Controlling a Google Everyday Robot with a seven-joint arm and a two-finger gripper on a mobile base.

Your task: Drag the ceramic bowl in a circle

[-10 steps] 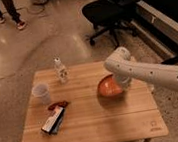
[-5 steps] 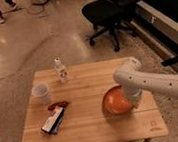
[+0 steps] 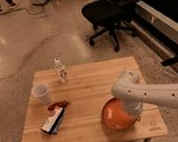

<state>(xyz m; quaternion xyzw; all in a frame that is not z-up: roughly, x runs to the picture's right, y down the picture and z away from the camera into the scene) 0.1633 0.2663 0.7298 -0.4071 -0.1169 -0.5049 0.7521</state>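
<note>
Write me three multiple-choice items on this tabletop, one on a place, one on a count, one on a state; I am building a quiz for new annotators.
1. Where on the table is the bowl?
A. Far left corner
B. Near right part
C. Centre

2. How many bottles stand on the table?
A. One
B. Two
C. Three

3. How does the cup stand?
A. On its side
B. Upside down
C. Upright, mouth up

Key: 1 B, the orange bowl lies by the near right edge, with the gripper at its right side. 2 A, a single bottle stands near the far edge. 3 C, its open mouth faces up.
</note>
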